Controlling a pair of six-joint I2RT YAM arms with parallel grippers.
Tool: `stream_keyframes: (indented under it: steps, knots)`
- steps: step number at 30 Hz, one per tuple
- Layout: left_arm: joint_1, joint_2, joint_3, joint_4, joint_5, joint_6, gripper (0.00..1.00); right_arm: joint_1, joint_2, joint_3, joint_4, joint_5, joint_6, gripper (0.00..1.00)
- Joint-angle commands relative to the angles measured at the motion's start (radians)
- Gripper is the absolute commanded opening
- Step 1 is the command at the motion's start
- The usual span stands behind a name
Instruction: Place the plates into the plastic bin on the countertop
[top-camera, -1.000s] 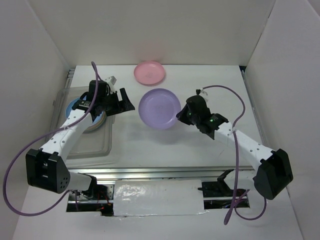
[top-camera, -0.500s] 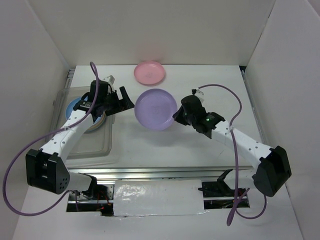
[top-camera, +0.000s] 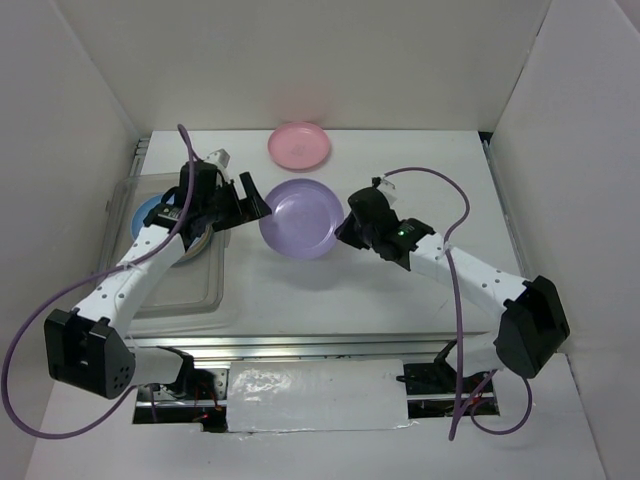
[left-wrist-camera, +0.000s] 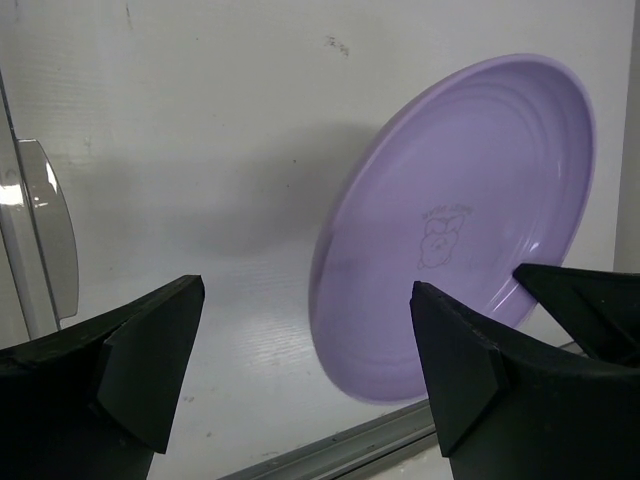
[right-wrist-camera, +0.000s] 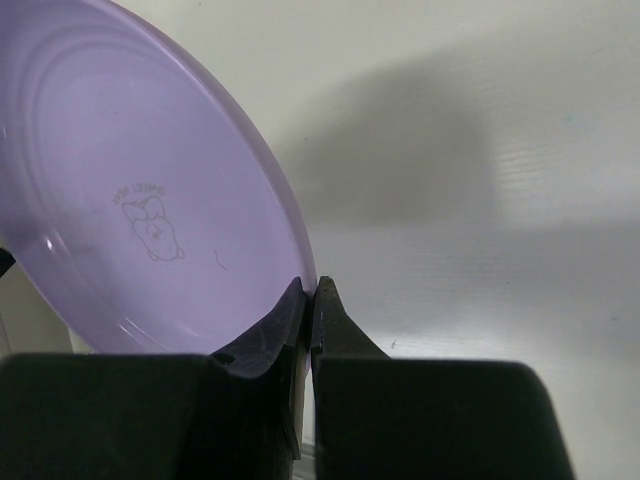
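My right gripper (top-camera: 345, 222) is shut on the rim of a purple plate (top-camera: 303, 218) and holds it tilted above the countertop (top-camera: 420, 170). The plate fills the left part of the right wrist view (right-wrist-camera: 140, 190), pinched at its edge. My left gripper (top-camera: 252, 203) is open and empty, its jaws wide apart, close to the plate's left edge; the plate (left-wrist-camera: 460, 220) stands just beyond its fingertips. The clear plastic bin (top-camera: 195, 290) lies at the left with a blue plate (top-camera: 148, 213) and others stacked in it, partly hidden by the left arm. A pink plate (top-camera: 299, 146) lies at the back.
White walls close in the back and both sides. A metal rail (top-camera: 330, 345) runs along the front edge of the countertop. The bin's rim (left-wrist-camera: 45, 230) shows at the left of the left wrist view.
My right gripper has carried the purple plate leftward, toward the left gripper. The left gripper has risen slightly and stays open.
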Motion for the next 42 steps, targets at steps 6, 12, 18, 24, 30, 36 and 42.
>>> stream_keyframes:
  steps: [6, 12, 18, 24, 30, 36, 42]
  knots:
    - [-0.014, 0.042, 0.028, 0.042, 0.02, -0.018, 0.56, 0.049, -0.008, 0.063, 0.149, -0.118, 0.002, 0.0]
    - [-0.006, 0.074, 0.102, -0.036, -0.026, -0.01, 0.0, 0.045, 0.013, 0.079, 0.149, -0.155, -0.01, 0.46]
    - [0.274, 0.016, 0.153, -0.165, -0.127, -0.061, 0.0, -0.11, -0.029, -0.06, 0.178, -0.227, 0.016, 1.0]
    - [0.706, 0.017, 0.05, -0.09, -0.059, -0.151, 0.0, -0.201, -0.074, -0.196, 0.26, -0.316, -0.001, 1.0]
    - [0.781, 0.135, 0.081, -0.061, -0.062, -0.164, 0.0, -0.224, -0.06, -0.202, 0.267, -0.355, -0.041, 1.0]
    - [0.784, 0.169, 0.099, -0.081, -0.088, -0.145, 0.0, -0.244, -0.06, -0.196, 0.261, -0.375, -0.07, 1.0]
    - [0.787, 0.134, 0.079, -0.122, -0.129, -0.164, 0.87, -0.267, -0.08, -0.199, 0.264, -0.393, -0.085, 1.0]
